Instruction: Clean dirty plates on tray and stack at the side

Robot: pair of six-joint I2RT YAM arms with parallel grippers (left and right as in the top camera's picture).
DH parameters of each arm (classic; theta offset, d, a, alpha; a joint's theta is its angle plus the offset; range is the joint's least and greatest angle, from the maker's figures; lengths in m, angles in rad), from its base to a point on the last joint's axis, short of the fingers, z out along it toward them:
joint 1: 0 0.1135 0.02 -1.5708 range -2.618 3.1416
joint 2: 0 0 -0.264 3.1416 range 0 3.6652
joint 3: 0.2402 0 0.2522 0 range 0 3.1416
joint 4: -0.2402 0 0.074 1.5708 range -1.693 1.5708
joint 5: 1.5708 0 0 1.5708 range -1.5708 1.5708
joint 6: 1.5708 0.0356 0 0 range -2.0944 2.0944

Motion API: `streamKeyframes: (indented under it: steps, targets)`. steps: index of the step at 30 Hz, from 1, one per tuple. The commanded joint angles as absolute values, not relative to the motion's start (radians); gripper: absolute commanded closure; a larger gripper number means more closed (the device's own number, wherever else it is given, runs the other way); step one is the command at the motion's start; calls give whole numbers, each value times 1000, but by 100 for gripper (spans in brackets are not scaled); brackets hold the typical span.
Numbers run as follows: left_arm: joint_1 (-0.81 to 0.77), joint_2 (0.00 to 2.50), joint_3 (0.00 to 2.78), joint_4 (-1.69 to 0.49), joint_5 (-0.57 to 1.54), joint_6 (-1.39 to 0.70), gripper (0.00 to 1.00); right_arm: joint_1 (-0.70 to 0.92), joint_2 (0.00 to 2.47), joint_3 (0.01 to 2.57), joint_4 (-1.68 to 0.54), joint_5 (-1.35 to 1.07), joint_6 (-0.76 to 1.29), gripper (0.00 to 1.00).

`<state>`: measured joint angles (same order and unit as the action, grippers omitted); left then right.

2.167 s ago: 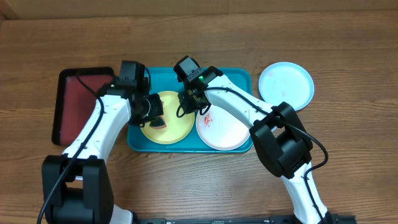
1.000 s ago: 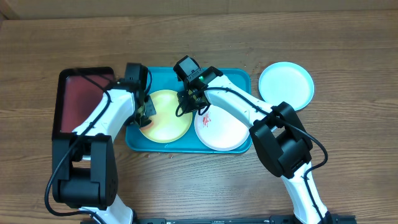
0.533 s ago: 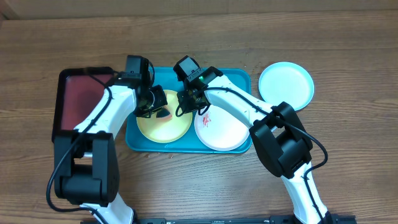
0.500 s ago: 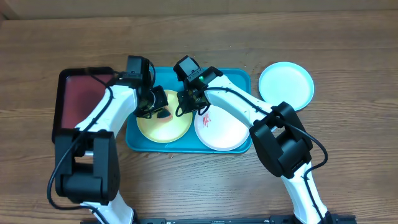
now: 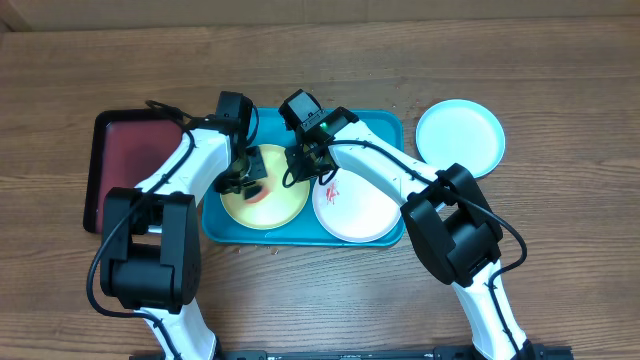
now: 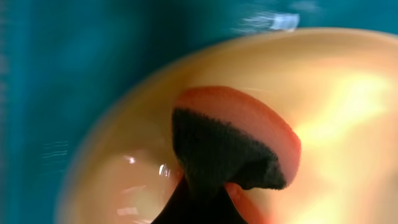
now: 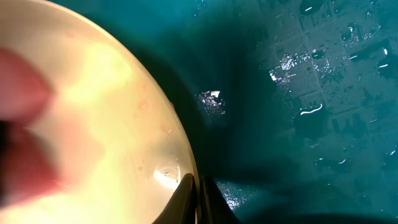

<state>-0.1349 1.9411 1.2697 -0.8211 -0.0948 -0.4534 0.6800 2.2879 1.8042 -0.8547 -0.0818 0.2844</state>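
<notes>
The left gripper is moving its sponge just left of the middle of the yellow-green plate, so scrubbing looks under way, not finished. Its jaws are clamped on the sponge, which presses the plate just nine o'clock of centre. The right gripper pinches its jaws narrowly on that plate's rim at two o'clock, steadying it in the tray. The smeared white plate waits at three o'clock; the light blue plate sits beyond on the table.
</notes>
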Motion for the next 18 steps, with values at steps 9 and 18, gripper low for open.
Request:
streamKeyframes:
  steps: [9,18]
  targets:
    - [-108,1787,1410,-904,-416,-453,96,666,2300,1794,-848,-46,292,96]
    - [105,1696,1444,-946,-237,-494,96,667,2243,1858,-843,-45,287,96]
